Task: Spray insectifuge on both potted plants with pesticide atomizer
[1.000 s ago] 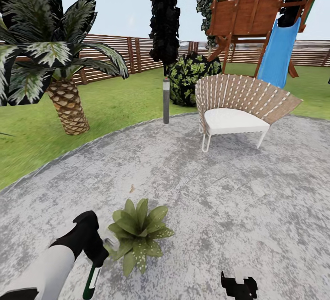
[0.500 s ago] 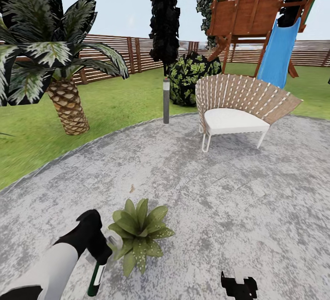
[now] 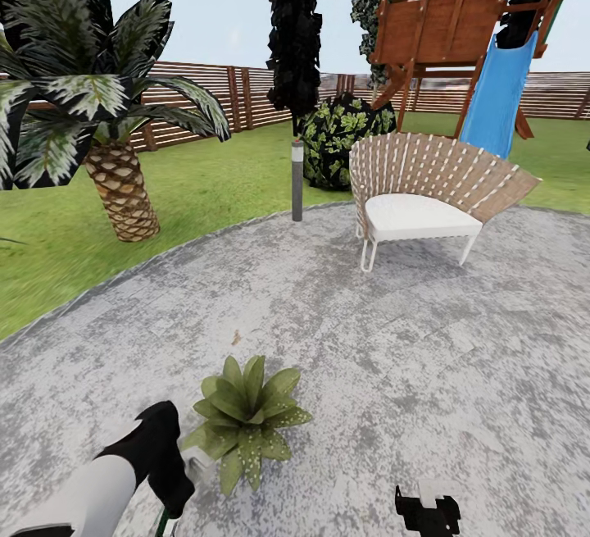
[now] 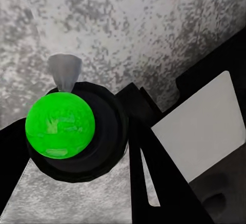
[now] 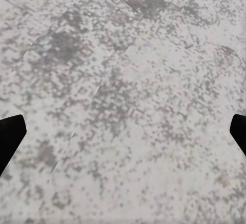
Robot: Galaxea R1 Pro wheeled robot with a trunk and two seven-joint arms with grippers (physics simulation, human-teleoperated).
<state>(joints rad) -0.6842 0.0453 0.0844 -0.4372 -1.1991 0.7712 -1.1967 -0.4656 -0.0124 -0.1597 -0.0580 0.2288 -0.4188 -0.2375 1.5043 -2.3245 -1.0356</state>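
On grey patio (image 3: 393,340), left gripper (image 3: 176,484) seemingly clamps green-bottomed atomizer (image 4: 60,125).

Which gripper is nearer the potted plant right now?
Left. The left gripper, holding the pesticide atomizer, sits right beside the potted plant. The right gripper hangs well off to the plant's other side, over the patio.

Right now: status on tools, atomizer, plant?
Left tool shut on atomizer, beside plant on patio. Right tool open, over bare stone. Nothing between atomizer and plant.
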